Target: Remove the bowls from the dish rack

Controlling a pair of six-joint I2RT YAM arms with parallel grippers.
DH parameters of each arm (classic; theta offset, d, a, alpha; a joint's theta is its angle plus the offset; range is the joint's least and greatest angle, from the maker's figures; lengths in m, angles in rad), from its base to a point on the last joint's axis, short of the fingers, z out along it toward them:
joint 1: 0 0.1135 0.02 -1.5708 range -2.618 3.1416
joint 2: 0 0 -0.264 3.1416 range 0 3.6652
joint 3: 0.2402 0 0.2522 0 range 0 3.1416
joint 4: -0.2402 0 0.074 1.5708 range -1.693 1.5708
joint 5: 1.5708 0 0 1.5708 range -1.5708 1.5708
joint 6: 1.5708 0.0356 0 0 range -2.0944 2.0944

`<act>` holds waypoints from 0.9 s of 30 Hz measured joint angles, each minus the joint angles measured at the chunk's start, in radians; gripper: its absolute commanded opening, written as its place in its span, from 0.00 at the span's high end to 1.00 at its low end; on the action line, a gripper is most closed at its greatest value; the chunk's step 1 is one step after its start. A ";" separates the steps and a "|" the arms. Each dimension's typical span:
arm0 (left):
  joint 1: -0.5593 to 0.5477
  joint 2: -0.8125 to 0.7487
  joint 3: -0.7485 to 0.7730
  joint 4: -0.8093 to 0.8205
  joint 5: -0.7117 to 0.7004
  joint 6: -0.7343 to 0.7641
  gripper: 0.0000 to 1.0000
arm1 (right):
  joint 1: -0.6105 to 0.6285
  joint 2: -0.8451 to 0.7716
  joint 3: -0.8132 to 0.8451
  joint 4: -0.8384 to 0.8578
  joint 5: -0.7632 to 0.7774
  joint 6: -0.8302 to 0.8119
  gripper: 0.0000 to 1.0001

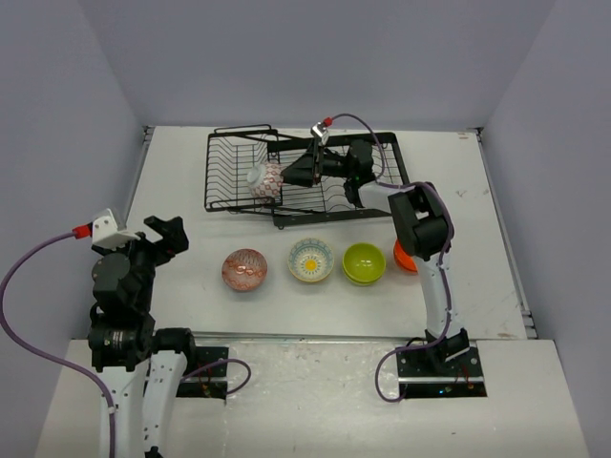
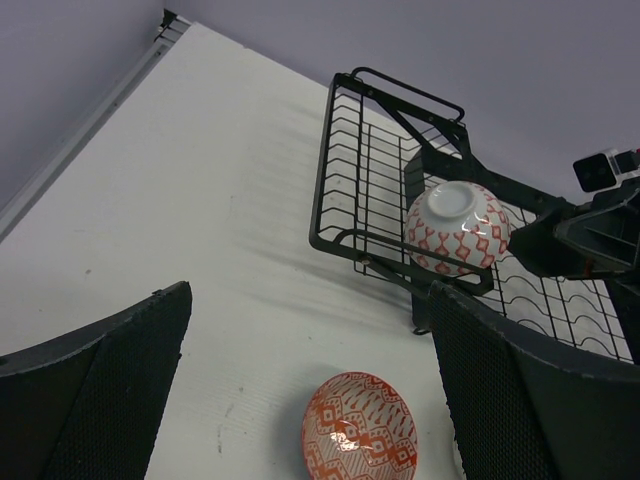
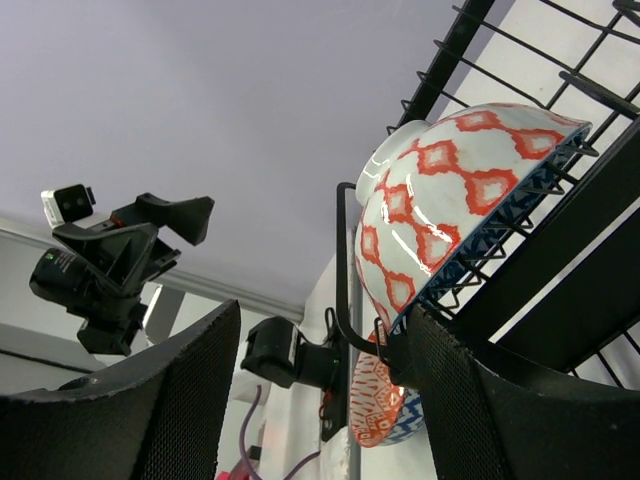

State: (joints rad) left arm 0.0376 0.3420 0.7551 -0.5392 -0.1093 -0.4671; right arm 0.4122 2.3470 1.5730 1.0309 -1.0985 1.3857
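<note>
Bowls first: four of them sit on the table [image 1: 181, 181] in a row just this side of the dish rack [image 1: 227, 157], all upright and all empty. Reading from my left, I have the red patterned bowl [image 1: 246, 270], the cream bowl [image 1: 311, 260] with its yellow centre, the lime green bowl [image 1: 364, 263], and the orange bowl [image 1: 403, 256], half hidden behind the right arm. Cream and green stand just beside each other. The red one is a little apart from them.

Rack now. One bowl is in it, the red-and-white bowl [image 1: 266, 180], tipped on its side at the near rail toward the left end, with its foot pointing left. The right wrist camera gives me red diamonds on its white outside and a blue pattern along the rim, with rack wire right against it.

The right gripper [image 1: 289, 173] reaches across the rack and is right at that bowl. Its jaws stand spread. The rim sits by one finger and the other finger is well clear of the bowl, so it is not pinched. I cannot tell whether the nearer finger touches the rim.

The left gripper [image 1: 164, 239] hovers over the table at the left, well apart from the rack, with its jaws spread wide.
</note>
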 measured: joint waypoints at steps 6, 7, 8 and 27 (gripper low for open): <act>0.000 -0.013 0.000 0.000 0.000 0.000 0.00 | 0.003 0.039 0.035 -0.002 -0.021 0.018 0.32; 0.000 -0.013 0.000 0.000 0.000 0.000 0.00 | 0.004 0.042 0.036 -0.007 -0.022 0.018 0.32; 0.000 -0.013 0.000 0.000 0.000 0.000 0.00 | 0.005 0.043 0.037 -0.009 -0.021 0.018 0.32; 0.000 -0.014 0.000 0.000 0.001 0.000 0.00 | 0.021 0.106 0.067 0.172 -0.019 0.194 0.36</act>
State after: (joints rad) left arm 0.0376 0.3275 0.7551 -0.5392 -0.1081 -0.4667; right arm 0.4328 2.4527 1.6398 1.2026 -1.1175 1.5799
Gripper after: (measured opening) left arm 0.997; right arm 0.652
